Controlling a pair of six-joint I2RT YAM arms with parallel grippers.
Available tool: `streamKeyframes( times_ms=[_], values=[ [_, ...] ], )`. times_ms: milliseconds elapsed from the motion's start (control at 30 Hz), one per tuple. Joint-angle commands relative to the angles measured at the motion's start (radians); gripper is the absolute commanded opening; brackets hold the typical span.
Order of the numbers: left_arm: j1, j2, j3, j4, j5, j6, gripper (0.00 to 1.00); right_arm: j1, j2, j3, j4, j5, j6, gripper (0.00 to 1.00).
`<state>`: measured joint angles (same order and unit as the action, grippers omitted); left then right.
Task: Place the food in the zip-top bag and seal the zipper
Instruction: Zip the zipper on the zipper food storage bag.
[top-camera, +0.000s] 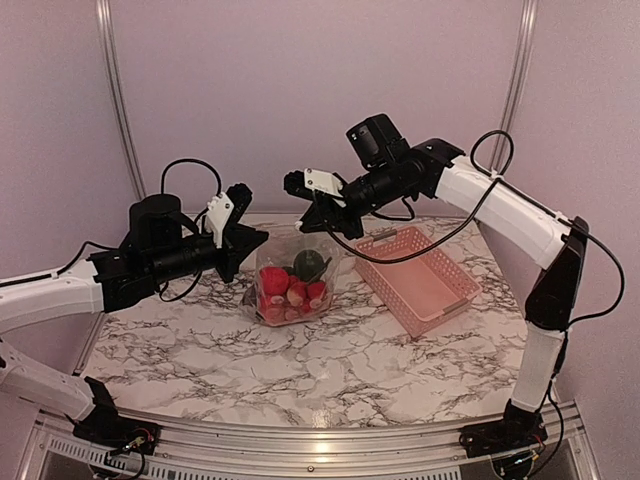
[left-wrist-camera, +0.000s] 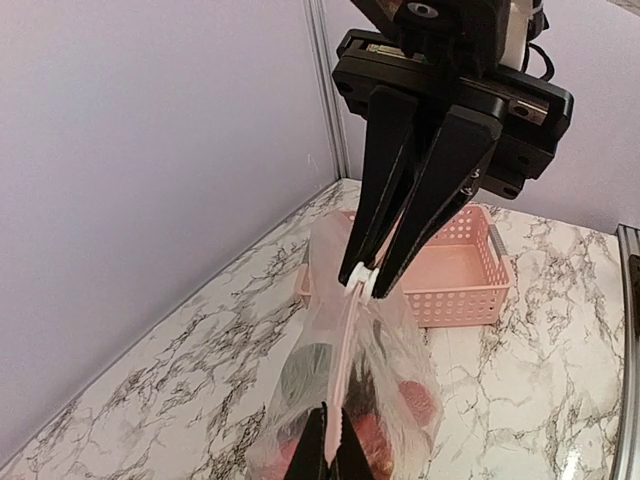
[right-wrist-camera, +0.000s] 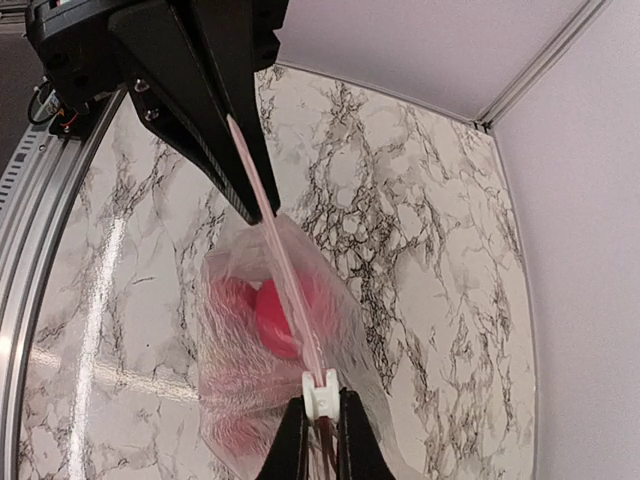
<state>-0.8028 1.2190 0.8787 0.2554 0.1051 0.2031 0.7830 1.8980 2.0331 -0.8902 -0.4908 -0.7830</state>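
The left hand (top-camera: 240, 238) is clamped on one end of the zipper (right-wrist-camera: 285, 290), at 10 o'clock of the zip-top bag (top-camera: 290, 252) in the top view. The right hand (top-camera: 322, 224) pinches the same strip at its white slider (right-wrist-camera: 322, 385), at 1 o'clock. The bag hangs between them over the bench (top-camera: 330, 370) with the food (top-camera: 285, 285) inside. The pink basket (top-camera: 420, 282) lies at its 3 o'clock.

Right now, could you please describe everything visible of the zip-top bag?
Clear, crinkly plastic, the zip-top bag holds red and dark green food. Its pinkish zipper is stretched taut between the left end effector and the right end effector, which pinches the white slider. Its bottom seems to rest on the table.
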Motion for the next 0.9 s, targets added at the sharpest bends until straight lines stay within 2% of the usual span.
streamKeyframes(
  times_ms=[0, 533, 867],
  values=[
    [0.030, -0.067, -0.029, -0.012, -0.028, -0.004, 0.00, -0.093, -0.013, -0.021, -0.047, 0.095, -0.008, 0.00],
    [0.089, -0.095, -0.077, 0.017, -0.006, -0.031, 0.00, -0.282, -0.066, -0.171, -0.032, 0.098, -0.024, 0.00],
    [0.111, -0.083, -0.098, 0.051, 0.003, -0.048, 0.00, -0.297, -0.082, -0.205, -0.024, 0.108, -0.024, 0.00]
  ],
)
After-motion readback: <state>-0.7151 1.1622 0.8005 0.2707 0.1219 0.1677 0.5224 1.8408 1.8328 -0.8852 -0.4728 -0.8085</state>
